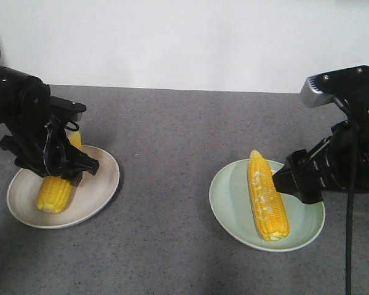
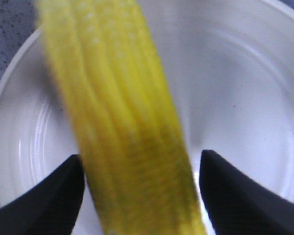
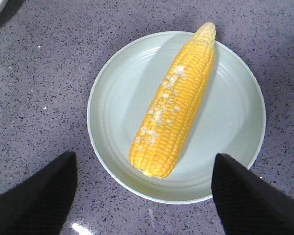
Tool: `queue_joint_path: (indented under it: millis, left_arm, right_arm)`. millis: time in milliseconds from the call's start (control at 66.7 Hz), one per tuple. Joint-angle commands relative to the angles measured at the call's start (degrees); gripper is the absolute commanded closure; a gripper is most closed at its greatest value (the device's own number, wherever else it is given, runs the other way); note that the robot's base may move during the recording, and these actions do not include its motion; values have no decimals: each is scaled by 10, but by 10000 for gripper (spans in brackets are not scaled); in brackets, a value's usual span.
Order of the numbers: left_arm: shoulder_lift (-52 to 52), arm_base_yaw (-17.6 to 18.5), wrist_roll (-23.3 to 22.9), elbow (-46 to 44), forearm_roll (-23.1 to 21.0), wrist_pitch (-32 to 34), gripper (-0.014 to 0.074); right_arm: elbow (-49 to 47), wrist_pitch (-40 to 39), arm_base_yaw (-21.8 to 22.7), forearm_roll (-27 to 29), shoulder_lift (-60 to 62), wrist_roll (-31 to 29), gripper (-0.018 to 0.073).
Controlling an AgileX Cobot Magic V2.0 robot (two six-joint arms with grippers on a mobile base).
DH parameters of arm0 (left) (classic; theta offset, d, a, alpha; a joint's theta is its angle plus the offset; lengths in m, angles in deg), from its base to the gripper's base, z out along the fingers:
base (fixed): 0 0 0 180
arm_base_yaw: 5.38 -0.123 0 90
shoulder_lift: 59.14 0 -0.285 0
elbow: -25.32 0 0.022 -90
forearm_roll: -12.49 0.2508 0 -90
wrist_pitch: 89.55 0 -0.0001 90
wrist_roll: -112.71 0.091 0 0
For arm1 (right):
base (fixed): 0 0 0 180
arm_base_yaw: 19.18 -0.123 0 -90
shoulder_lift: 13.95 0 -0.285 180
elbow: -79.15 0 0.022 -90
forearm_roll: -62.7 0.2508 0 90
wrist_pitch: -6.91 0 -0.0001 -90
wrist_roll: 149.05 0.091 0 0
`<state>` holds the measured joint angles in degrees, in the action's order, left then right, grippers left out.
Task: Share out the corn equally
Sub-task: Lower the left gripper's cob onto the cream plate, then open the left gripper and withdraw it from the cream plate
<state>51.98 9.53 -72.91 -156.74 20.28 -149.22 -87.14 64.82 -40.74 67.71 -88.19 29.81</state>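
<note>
Placement step: my left gripper (image 1: 64, 161), fingers spread, straddles the cob (image 1: 56, 192) at frame left; my right gripper (image 1: 281, 179) is released. Next: retract.

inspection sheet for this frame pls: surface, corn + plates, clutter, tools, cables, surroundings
Surface: grey speckled tabletop.
Job's things: one yellow corn cob on the round white plate; one yellow cob with pale kernel patches on the round pale-green plate.
Clutter: nothing seen.
Tools: left tool open, straddling its cob; right tool open beside the green plate.
Cables: black cable down the right arm.
Surroundings: plain white wall.
</note>
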Motion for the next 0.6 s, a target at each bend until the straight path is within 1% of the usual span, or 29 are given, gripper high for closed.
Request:
queue_joint_path:
  millis: [0, 240, 405, 540, 585]
  left_arm:
    - [-27, 1, 7, -19, 3, 1, 97]
    - [-32, 1, 11, -19, 1, -4, 97]
    - [-71, 8, 11, -19, 1, 20, 97]
    - [-123, 27, 17, -8, -8, 40, 97]
    - [-143, 39, 21, 4, -9, 58, 97]
  right_arm:
    - [-14, -23, 0, -2, 12, -1, 11]
    - [-14, -23, 0, -2, 12, -1, 11]
    - [-14, -23, 0, -2, 12, -1, 11]
    - [-14, -23, 0, -1, 12, -1, 11]
    - [-14, -23, 0, -1, 12, -1, 11]
